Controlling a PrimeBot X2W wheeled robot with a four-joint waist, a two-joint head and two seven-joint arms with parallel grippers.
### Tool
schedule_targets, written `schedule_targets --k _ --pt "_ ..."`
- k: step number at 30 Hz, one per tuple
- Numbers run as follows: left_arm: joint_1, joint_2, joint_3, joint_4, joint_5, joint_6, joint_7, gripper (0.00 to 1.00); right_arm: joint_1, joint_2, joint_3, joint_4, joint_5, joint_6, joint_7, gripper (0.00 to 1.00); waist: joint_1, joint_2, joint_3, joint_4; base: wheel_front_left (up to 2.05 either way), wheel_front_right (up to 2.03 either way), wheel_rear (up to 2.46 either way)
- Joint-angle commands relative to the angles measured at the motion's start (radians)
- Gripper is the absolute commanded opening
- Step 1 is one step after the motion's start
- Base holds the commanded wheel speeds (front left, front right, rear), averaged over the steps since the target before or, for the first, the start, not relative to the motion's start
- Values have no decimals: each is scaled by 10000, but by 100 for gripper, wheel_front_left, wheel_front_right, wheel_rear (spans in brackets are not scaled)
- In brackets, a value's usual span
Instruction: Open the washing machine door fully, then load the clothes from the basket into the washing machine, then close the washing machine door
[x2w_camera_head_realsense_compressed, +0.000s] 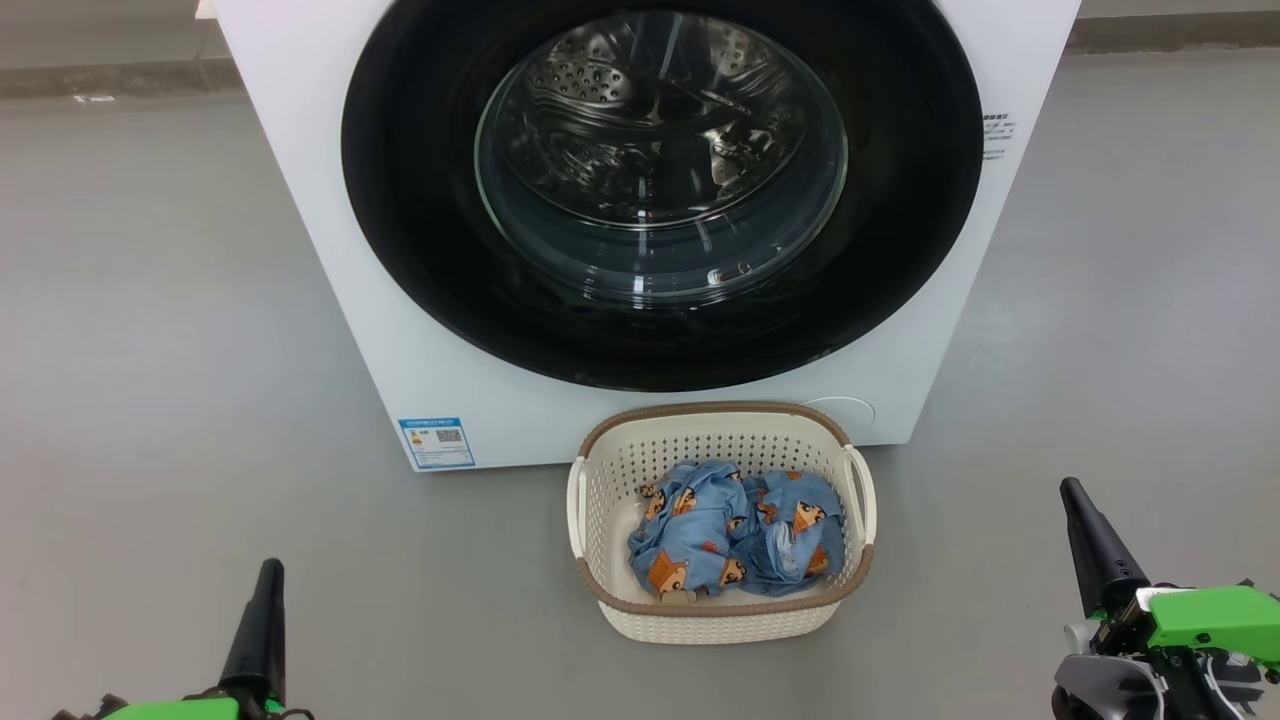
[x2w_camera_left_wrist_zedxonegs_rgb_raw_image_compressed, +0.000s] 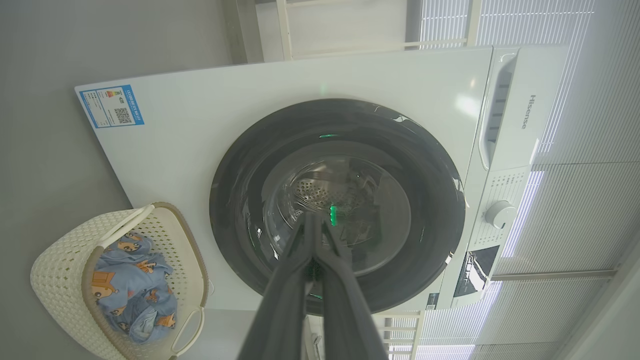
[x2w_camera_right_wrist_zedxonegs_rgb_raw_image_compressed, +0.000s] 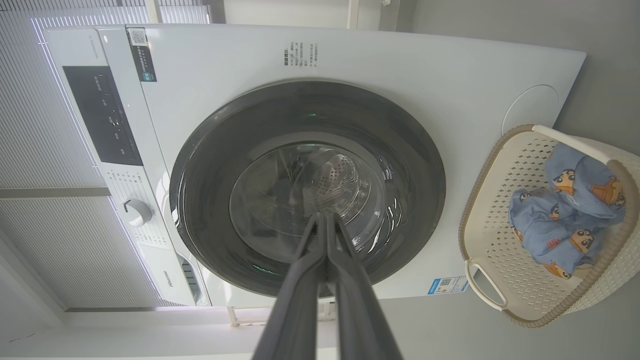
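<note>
The washing machine door (x2w_camera_head_realsense_compressed: 660, 170) is seen shut, lying flat against the front of the washing machine (x2w_camera_head_realsense_compressed: 300, 200). A wide, glossy black rim is set round a bulging clear glass window. The perforated steel drum is made out through the glass. Most of the machine's white front is taken up by the door.

The basket (x2w_camera_head_realsense_compressed: 720, 618) is placed on the grey floor (x2w_camera_head_realsense_compressed: 150, 350) just before the machine's front, below the lowest part of the door's rim; whether it touches the machine cannot be told. It is cream-white, with perforated walls, a brown woven-look rim and a handle at each short side. The clothes (x2w_camera_head_realsense_compressed: 735, 540) are heaped inside it: two crumpled light-blue pieces printed with orange-and-black cartoon faces, pressed against each other and lying below the rim.

A blue label sticker (x2w_camera_head_realsense_compressed: 436, 442) is fixed at the machine's lower front corner on the robot's left. A round flap outline (x2w_camera_head_realsense_compressed: 842, 411) is marked at the opposite lower corner, just behind the basket. In the left wrist view a white dial (x2w_camera_left_wrist_zedxonegs_rgb_raw_image_compressed: 500, 214) is shown on the machine's control strip.

The left gripper (x2w_camera_head_realsense_compressed: 270, 568) and the right gripper (x2w_camera_head_realsense_compressed: 1072, 488) are held over the floor well apart from the machine's front, one to each side of the basket. Both pairs of jaws are clenched together with nothing between them. The basket is set in the line between the robot and the lower part of the door.
</note>
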Motion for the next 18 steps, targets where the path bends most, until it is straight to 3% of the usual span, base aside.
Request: schedule_targets --k 1,7,8,18 --pt "-473 66 346 -191 88 -8 55 0 -412 -44 134 -252 -70 48 55 0 0 0 0 0 0 0 0" --pt "-473 59 356 -190 96 -8 63 0 -412 -40 128 -251 -75 48 60 0 0 0 0 0 0 0 0" --pt "0 -10 18 3 0 0 -1 100 0 6 -21 3 -27 0 1 100 0 0 0 0 0 0 0" --pt "243 -91 -126 187 106 1 -178 100 231 89 189 280 -114 1 -178 100 16 0 -7 22 0 0 0"
